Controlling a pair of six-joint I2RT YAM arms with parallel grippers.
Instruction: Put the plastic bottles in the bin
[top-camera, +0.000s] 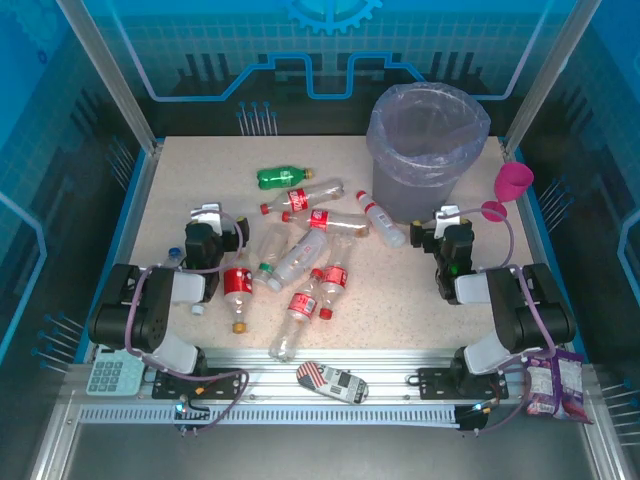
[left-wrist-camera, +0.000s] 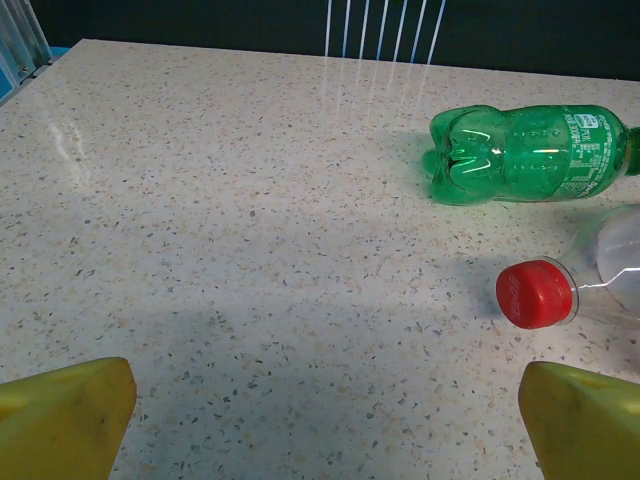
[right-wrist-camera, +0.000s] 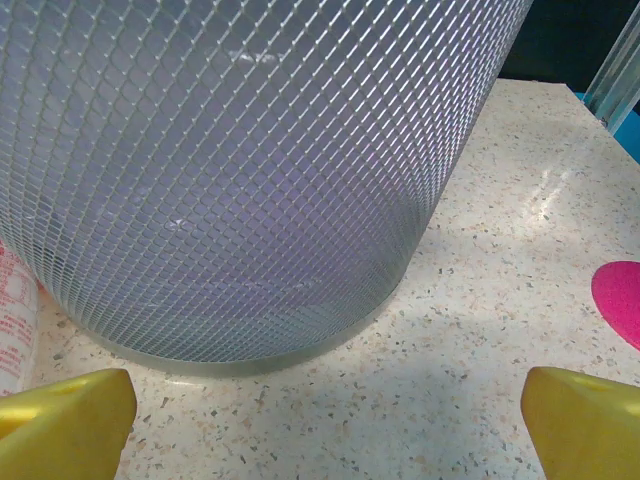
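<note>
Several clear plastic bottles (top-camera: 300, 262) with red labels and red caps lie scattered mid-table; a green one (top-camera: 283, 178) lies behind them. The round mesh bin (top-camera: 425, 150) with a lilac bag stands at the back right. My left gripper (top-camera: 207, 215) is open over bare table left of the pile. In the left wrist view its yellow fingers (left-wrist-camera: 60, 415) stand wide apart, with the green bottle (left-wrist-camera: 530, 152) and a red-capped bottle (left-wrist-camera: 535, 293) ahead to the right. My right gripper (top-camera: 447, 218) is open just in front of the bin (right-wrist-camera: 240, 170), nothing between its fingers (right-wrist-camera: 585, 420).
A pink funnel-shaped cup (top-camera: 515, 180) stands right of the bin, its edge (right-wrist-camera: 620, 300) showing in the right wrist view. A calculator (top-camera: 115, 375), a flag-patterned object (top-camera: 335, 382) and snack packets (top-camera: 555, 385) lie along the front rail. Blue walls enclose the table.
</note>
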